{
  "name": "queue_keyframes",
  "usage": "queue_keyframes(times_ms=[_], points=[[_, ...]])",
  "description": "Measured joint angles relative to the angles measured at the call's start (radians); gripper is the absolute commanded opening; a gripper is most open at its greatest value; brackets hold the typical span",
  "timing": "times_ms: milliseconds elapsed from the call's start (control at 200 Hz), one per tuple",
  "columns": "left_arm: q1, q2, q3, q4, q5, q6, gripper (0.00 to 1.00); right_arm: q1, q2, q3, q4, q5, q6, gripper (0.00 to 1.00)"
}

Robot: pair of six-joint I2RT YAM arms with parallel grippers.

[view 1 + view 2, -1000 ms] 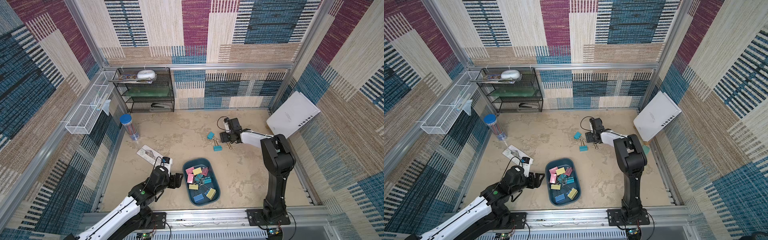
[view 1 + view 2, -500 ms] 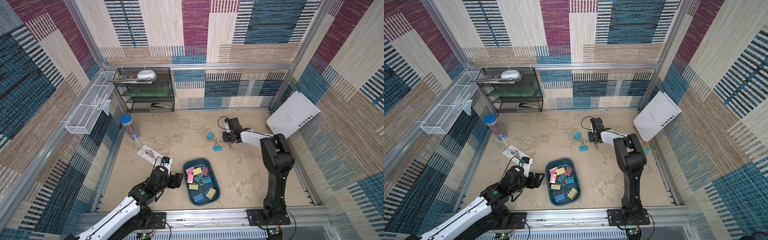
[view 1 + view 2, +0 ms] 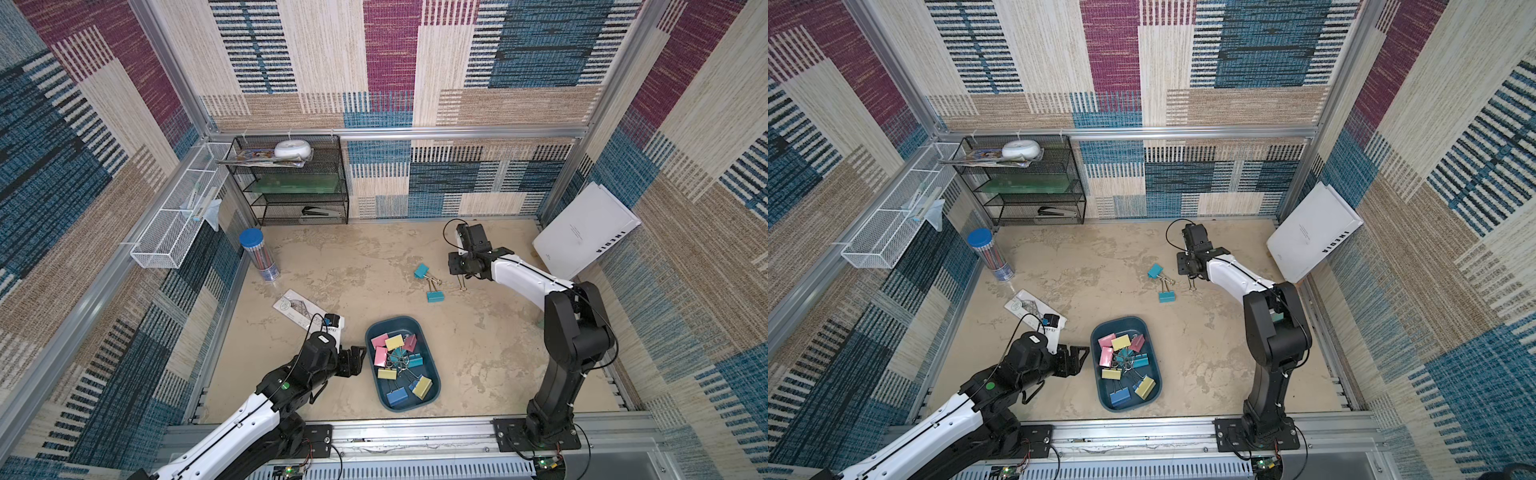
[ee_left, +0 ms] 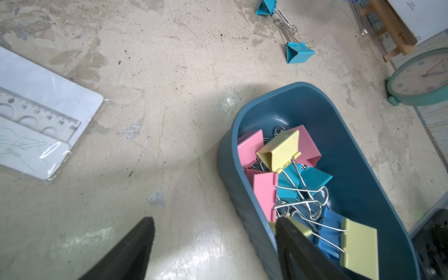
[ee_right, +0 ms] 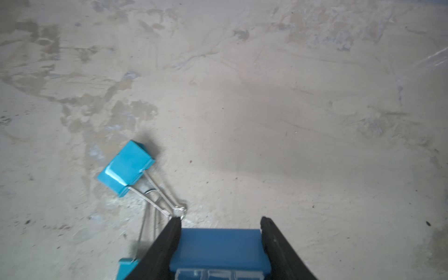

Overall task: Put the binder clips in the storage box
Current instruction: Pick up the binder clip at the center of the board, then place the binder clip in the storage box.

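— How are the binder clips (image 4: 278, 150) going to handle?
— Light, stiff and slick-sided, I'm guessing, so pinching across the folded body is looking safest. Most are lying in the storage box (image 4: 351, 135). The left fingers (image 4: 135, 247) are hanging wide apart beside it, holding nothing.
— Farther out?
— Two teal clips (image 3: 435, 296) are lying on the counter (image 3: 332, 266). Just past them, the right fingers (image 5: 169, 244) are clamping a blue clip (image 5: 219, 247) by its body.

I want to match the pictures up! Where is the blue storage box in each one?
Top view: storage box low centre.
Top view: storage box low centre.
Left wrist: storage box beside the left gripper.
Right wrist: not in it.
Shared landmark: the two loose teal clips.
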Motion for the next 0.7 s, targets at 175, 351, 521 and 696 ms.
queue_keyframes(times_ms=[175,351,521,696], points=[[0.000,-0.014,-0.003,0.000,0.000,0.000,0.82,0.209,-0.095,-0.059,-0.061,-0.008,0.164,0.37],[0.000,-0.041,-0.010,-0.003,0.004,0.000,0.82,0.441,-0.133,-0.117,-0.077,0.015,0.333,0.35],[0.000,-0.068,-0.019,-0.006,0.013,0.005,0.82,0.541,-0.131,-0.137,-0.085,0.074,0.435,0.35],[0.000,-0.100,-0.027,-0.007,0.025,0.008,0.83,0.590,-0.107,-0.158,-0.085,0.107,0.493,0.35]])
